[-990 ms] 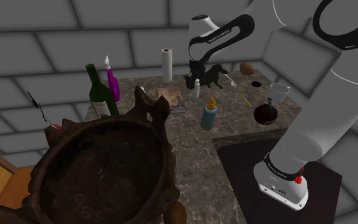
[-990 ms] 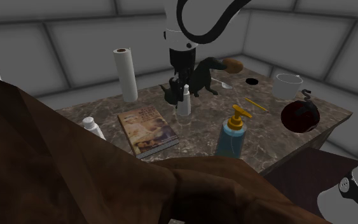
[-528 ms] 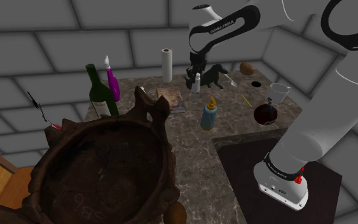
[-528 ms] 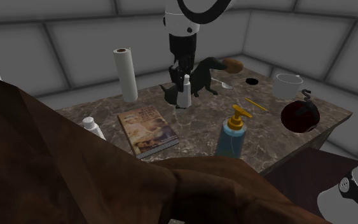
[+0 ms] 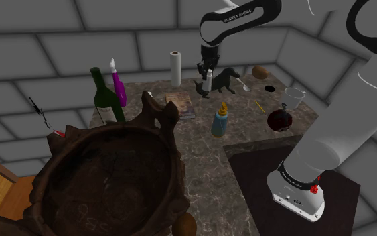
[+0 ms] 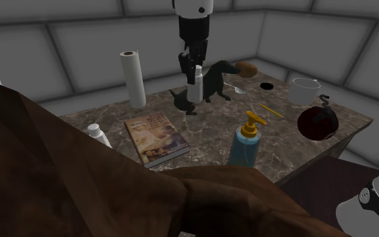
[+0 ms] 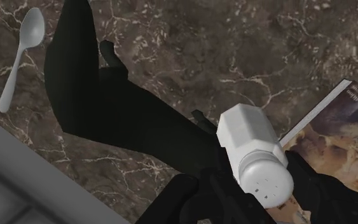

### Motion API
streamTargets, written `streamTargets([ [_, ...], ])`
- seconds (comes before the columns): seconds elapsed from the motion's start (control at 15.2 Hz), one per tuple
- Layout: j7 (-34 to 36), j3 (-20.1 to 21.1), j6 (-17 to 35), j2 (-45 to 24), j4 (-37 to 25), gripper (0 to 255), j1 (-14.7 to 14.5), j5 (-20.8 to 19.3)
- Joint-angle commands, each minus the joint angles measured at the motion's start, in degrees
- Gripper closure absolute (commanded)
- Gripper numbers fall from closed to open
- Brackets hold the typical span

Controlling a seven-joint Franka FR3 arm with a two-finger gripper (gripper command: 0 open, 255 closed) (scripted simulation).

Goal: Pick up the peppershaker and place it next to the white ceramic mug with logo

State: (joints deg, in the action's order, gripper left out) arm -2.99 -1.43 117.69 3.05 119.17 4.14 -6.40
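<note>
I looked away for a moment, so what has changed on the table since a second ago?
The gripper, shut on the white pepper shaker, has risen and lifted it off the table, to beside the black dog figure. The mug, paper towel roll, book and pump bottle stayed put.

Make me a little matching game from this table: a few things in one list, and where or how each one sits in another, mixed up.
Things:
1. pepper shaker
2. mug
3. paper towel roll
4. book

States:
A. lying flat on the table
B. standing on end behind the book
C. clasped in the gripper, above the table
D. near the table's corner at the second exterior view's right

Pairs: 1-C, 2-D, 3-B, 4-A
</note>
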Motion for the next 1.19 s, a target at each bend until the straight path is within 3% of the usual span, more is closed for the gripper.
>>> streamTargets([
  [0.0, -0.1, 0.1, -1.7, 0.4, -1.3, 255, -0.1, 0.1],
  [0.86, -0.9, 0.2, -10.8, 1.9, -9.0, 255, -0.1, 0.4],
  [1.12, -4.4, -1.9, -9.8, 8.7, -1.5, 255, 1.5, -0.1],
])
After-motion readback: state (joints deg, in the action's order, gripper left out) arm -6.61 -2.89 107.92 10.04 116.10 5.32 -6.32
